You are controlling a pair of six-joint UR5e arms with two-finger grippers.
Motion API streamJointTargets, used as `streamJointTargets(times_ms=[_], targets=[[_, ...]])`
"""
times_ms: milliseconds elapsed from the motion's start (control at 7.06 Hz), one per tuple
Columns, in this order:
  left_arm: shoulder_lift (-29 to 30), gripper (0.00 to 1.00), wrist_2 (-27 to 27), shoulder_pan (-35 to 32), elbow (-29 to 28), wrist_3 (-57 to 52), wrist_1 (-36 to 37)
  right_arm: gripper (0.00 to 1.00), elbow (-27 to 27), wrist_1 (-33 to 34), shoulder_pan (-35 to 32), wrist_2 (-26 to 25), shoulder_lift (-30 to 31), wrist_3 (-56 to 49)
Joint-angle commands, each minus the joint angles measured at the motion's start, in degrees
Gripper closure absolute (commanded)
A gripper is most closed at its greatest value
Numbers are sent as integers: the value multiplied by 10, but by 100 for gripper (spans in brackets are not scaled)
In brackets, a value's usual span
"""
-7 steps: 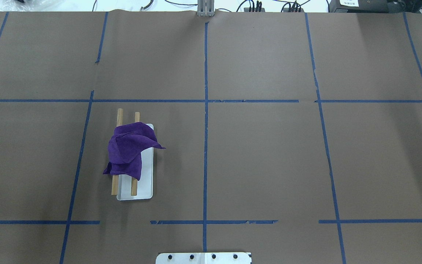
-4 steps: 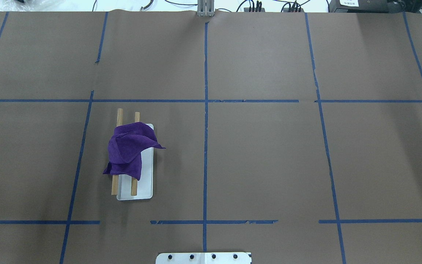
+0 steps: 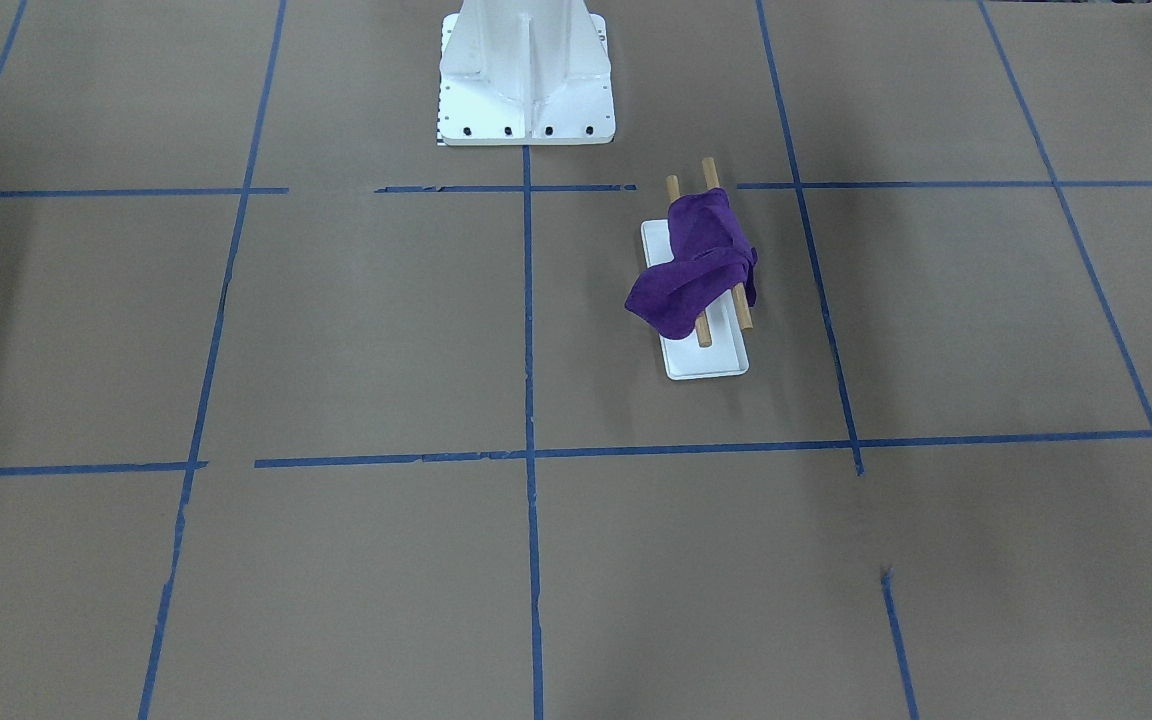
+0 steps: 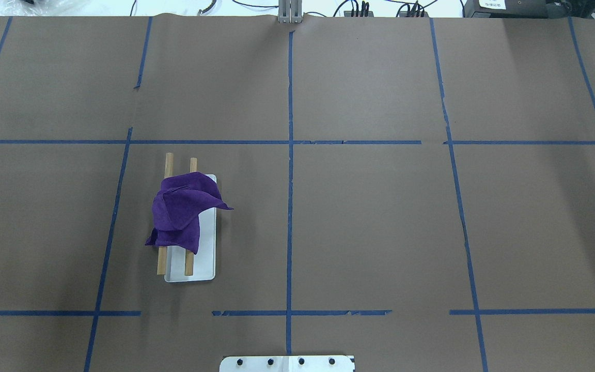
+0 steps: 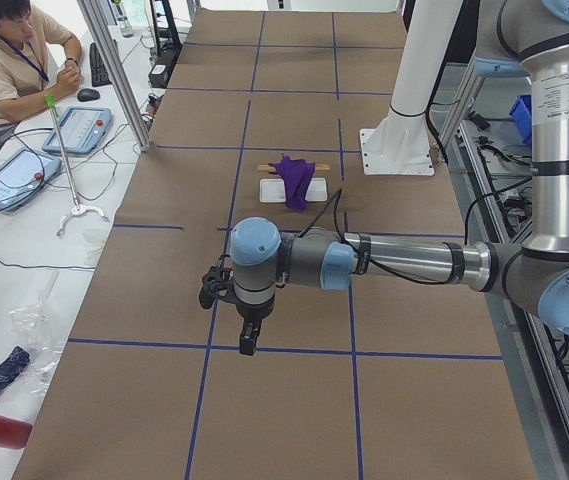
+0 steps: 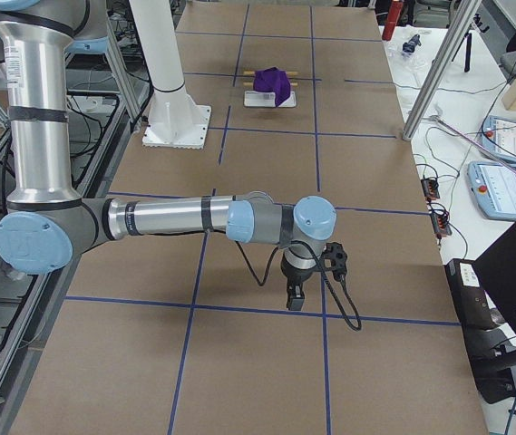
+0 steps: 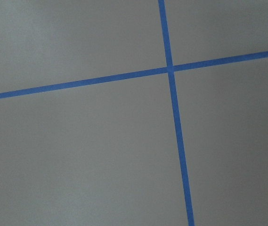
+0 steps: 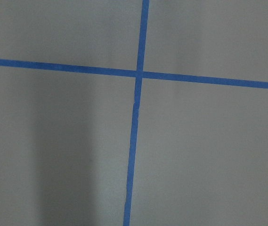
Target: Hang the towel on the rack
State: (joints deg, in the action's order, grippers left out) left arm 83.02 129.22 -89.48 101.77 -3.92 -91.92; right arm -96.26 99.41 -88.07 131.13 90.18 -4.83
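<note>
Left claw (image 5: 248, 338) and right claw (image 6: 295, 295) hang low over the brown bench (image 4: 380, 232); I cannot tell whether either is spread. Well apart from both, the purple towel (image 4: 179, 213) lies bunched across the rack (image 4: 207, 250), over both dowels.

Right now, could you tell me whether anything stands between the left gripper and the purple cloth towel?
Nothing visible does: only bare brown paper table and blue tape lines lie between the left gripper and the purple cloth towel, already draped over the white wooden-dowel rack.
</note>
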Motion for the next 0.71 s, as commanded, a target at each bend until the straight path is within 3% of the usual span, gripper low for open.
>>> streamJointTargets(times_ms=[0,567], targets=[[2,0,-1,0,1,0,-2,0,-1,0,0,0,0,0],[0,0,-3,0,0,1,-1,0,0,0,0,1,3,0]])
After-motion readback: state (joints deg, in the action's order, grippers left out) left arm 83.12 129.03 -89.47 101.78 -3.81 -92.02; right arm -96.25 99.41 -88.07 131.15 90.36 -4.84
